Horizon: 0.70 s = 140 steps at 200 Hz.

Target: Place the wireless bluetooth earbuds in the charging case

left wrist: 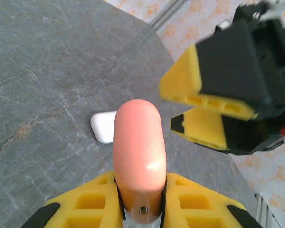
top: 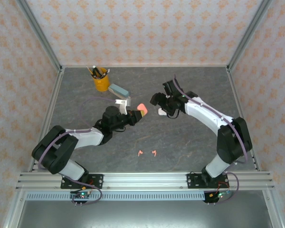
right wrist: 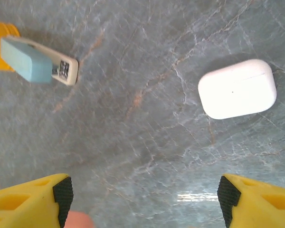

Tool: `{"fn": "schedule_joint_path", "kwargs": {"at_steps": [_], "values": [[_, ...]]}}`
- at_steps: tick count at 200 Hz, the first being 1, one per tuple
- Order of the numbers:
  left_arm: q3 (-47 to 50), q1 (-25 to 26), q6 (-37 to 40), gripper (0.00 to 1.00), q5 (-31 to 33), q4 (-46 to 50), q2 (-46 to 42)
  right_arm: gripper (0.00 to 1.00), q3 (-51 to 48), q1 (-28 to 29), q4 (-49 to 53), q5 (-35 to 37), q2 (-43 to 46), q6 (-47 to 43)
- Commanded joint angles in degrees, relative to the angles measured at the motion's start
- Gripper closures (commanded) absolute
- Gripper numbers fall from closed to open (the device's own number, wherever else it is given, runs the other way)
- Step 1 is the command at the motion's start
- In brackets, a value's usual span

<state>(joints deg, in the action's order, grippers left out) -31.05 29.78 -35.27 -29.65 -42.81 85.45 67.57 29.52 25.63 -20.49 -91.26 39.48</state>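
A salmon-pink charging case (left wrist: pixel 137 147) stands pinched between the yellow fingers of my left gripper (left wrist: pixel 140 194), held above the table mid-scene (top: pixel 141 110). A closed white charging case (right wrist: pixel 237 88) lies flat on the table just beyond it (left wrist: pixel 103 127). My right gripper (right wrist: pixel 142 199) hovers open over bare table beside the white case, facing the left gripper (top: pixel 157 105). Two salmon-pink earbuds (top: pixel 140 152) (top: pixel 154 152) lie loose on the table nearer the arm bases. The white earbuds are out of view.
A yellow cup of pens (top: pixel 101 79) stands at the back left, with a light-blue stapler-like block (top: pixel 119 90) next to it. The grey stone-pattern table (top: pixel 194 142) is walled on three sides.
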Motion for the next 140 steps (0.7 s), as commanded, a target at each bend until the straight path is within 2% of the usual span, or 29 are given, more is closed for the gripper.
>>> {"fn": "schedule_joint_path", "kwargs": {"at_steps": [1, 25, 59, 140], "values": [[-1.6, -2.0, 4.3, 1.0, -6.6, 8.5, -3.2, 0.19, -6.4, -0.1, -10.8, -3.7, 5.7, -8.2], [-1.8, -3.8, 6.6, 1.0, -10.3, 12.5, -5.2, 0.19, -11.8, -0.1, -16.9, -8.8, 8.4, -10.5], [-2.2, -5.0, 7.4, 1.0, -13.7, 14.7, -5.6, 0.2, -16.7, 0.0, -26.0, -15.4, 8.5, -8.3], [-3.8, -5.0, 7.4, 1.0, -14.6, 14.7, -3.7, 0.21, -17.8, 3.5, -32.7, -17.1, 4.6, -4.8]]}}
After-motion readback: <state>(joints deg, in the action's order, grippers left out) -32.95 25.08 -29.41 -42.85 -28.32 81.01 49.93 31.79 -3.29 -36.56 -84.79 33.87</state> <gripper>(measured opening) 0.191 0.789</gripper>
